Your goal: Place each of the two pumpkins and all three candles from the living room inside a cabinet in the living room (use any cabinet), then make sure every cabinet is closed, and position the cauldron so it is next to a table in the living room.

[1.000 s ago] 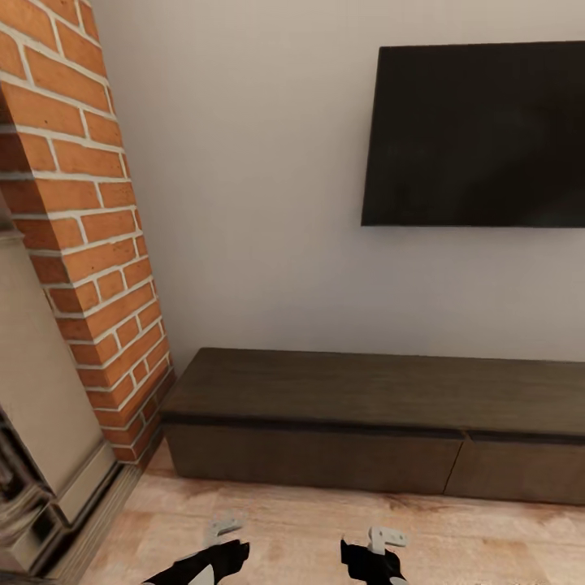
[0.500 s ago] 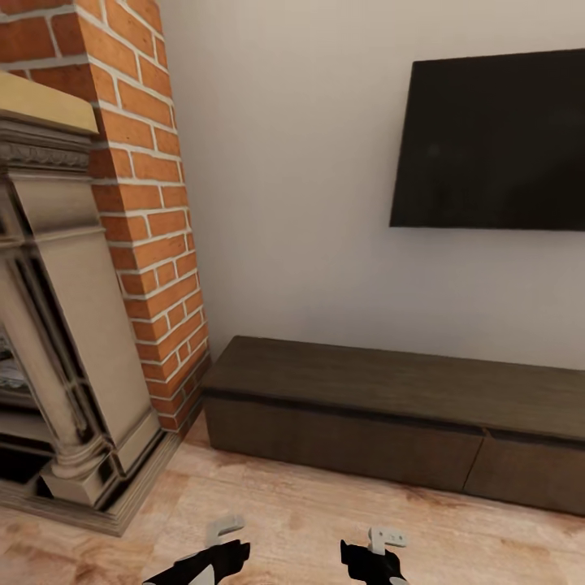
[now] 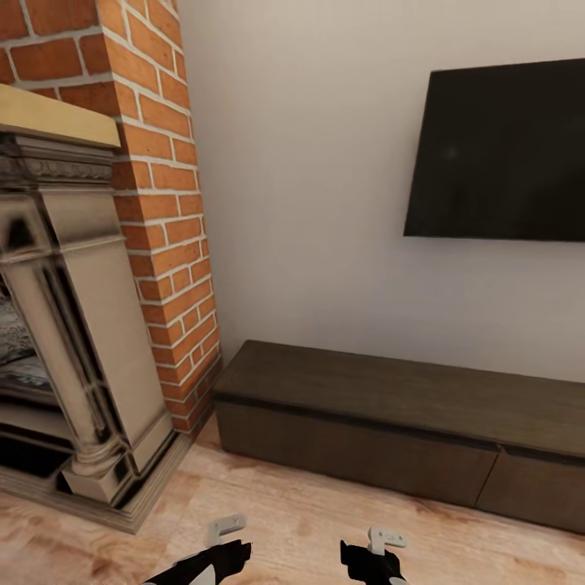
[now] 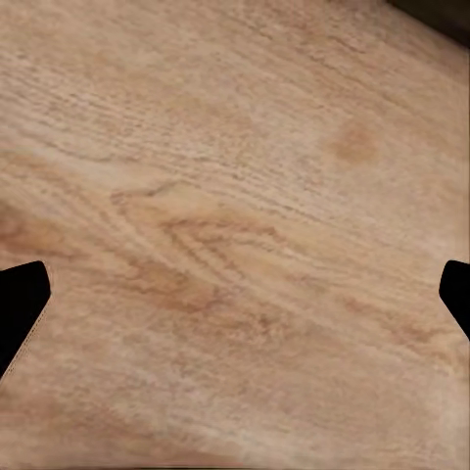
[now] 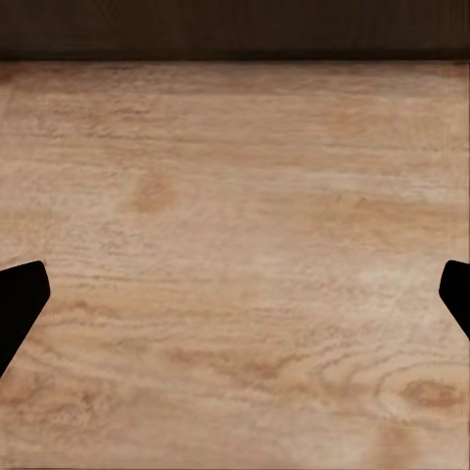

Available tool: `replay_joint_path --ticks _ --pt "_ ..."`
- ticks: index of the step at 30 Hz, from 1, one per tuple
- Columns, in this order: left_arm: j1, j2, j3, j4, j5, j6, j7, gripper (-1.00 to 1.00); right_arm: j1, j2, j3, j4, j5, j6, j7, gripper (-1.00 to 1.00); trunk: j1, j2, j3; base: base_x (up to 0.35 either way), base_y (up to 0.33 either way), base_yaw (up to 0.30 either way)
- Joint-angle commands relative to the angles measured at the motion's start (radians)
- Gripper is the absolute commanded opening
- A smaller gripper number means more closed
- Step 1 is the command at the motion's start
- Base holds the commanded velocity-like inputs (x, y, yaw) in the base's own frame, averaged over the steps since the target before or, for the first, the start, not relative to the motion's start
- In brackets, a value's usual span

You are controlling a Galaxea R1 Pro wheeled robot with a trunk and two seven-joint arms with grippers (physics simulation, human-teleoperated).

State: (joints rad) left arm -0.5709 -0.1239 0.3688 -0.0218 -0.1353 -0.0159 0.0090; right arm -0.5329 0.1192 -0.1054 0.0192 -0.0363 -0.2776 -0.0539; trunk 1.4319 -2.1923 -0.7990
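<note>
— Since a moment ago the head camera has swung leftward; the cabinet (image 3: 382,422) and the television (image 3: 500,154) sit further right in the head view, and more of the ornate fireplace surround (image 3: 73,325) has come in on the left (the room's things themselves have not shifted).

— Where is the cabinet now?

— Against the white wall (image 3: 309,203), low and dark brown, directly under the television; its left end is just beside the red-brick column (image 3: 166,211); its drawer fronts sit flush, with a thin seam between two of them toward the right.

— And the grippers?

— Left gripper (image 4: 235,294) and right gripper (image 5: 235,294) both hang low over the light wood floor (image 3: 309,520); in each wrist view the two dark fingertips (image 4: 20,313) stand at opposite edges, spread wide with bare planks between them, grasping nothing.

— Anything else from the wrists?

— A dark strip of the cabinet's front (image 5: 235,29) runs along the far edge of the right wrist view, beyond the floorboards; the left wrist view catches a dark corner too, too small to identify.
</note>
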Motion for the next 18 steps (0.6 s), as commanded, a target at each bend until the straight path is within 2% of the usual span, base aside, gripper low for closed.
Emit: replay_joint_path --ticks 1,18 --pt "-0.001 0.0 0.009 0.0 -0.01 -0.002 0.001 1.0 -0.001 0.0 -0.005 0.002 -0.004 -0.006 0.0 1.0 -0.004 0.007 0.002 0.0 0.0 0.261" --pt "-0.001 0.004 0.01 0.0 -0.009 -0.002 0.009 1.0 -0.001 0.0 -0.006 0.002 -0.004 -0.005 0.0 1.0 -0.069 0.126 0.055 0.0 0.0 0.295"
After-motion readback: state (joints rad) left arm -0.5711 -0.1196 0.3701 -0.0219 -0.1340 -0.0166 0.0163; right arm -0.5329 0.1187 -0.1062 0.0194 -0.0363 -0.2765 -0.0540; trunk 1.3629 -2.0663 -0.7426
